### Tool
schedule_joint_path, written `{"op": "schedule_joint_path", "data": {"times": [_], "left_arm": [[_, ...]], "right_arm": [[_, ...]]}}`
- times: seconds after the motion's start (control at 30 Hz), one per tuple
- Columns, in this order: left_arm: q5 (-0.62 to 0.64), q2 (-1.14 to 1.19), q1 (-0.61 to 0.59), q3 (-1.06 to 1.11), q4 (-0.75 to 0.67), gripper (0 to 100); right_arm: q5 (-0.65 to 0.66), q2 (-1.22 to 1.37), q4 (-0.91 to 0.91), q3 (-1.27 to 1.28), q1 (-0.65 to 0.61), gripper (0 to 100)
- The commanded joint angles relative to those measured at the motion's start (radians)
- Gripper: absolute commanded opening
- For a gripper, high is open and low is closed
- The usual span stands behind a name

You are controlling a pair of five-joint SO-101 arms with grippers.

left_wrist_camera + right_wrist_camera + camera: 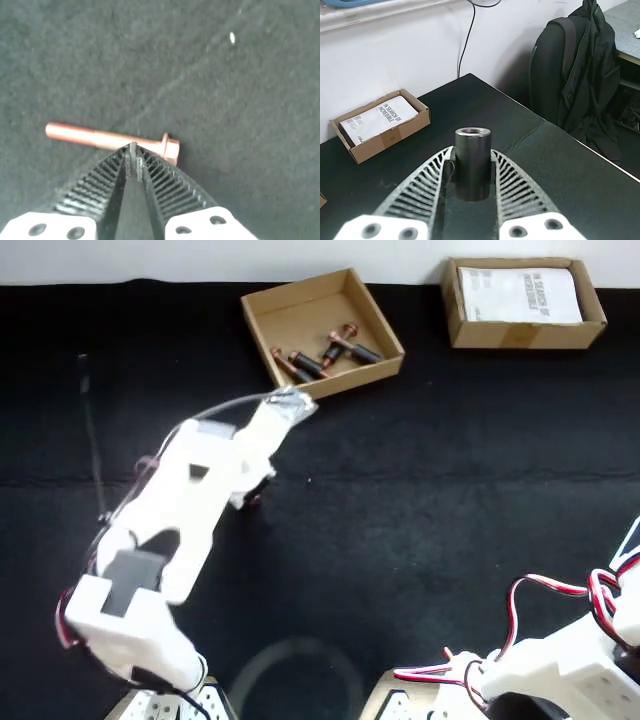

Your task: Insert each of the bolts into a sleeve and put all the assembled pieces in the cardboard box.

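Right gripper (472,152): closed on upright sleeve (472,172). Left gripper (134,161): tips shut, seemingly empty, at bolt (100,137) laid on table (225,100). Cardboard box (300,310): assembled pieces (345,345) held. Risk: bolt rolled away if nudged by closed tips.

Booklet (518,294) in spare box (520,336), black backpack (575,70)

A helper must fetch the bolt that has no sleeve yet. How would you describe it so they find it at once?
On the black tablecloth, look on the arms' side of the cardboard box holding the assembled pieces, at the tip of the left gripper. A copper-coloured bolt lies flat there, bare and alone, whereas those in the box wear dark sleeves.
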Motion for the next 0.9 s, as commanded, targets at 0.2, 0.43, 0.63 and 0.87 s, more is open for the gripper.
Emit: {"op": "schedule_joint_path", "data": {"times": [0.2, 0.43, 0.63, 0.87], "left_arm": [[0.097, 0.213, -0.004, -0.499, 0.222, 1], [0.069, 0.225, -0.018, -0.711, 0.500, 1], [-0.232, 0.228, -0.045, -0.722, 0.810, 1], [-0.333, 0.262, -0.022, -0.593, 0.801, 1]], "right_arm": [[-0.011, -0.010, 0.008, 0.002, -0.088, 0.8], [-0.011, -0.004, 0.005, 0.002, -0.108, 0.8], [-0.011, -0.001, 0.005, 0.004, -0.108, 0.8], [-0.011, -0.001, 0.007, 0.004, -0.108, 0.8]]}}
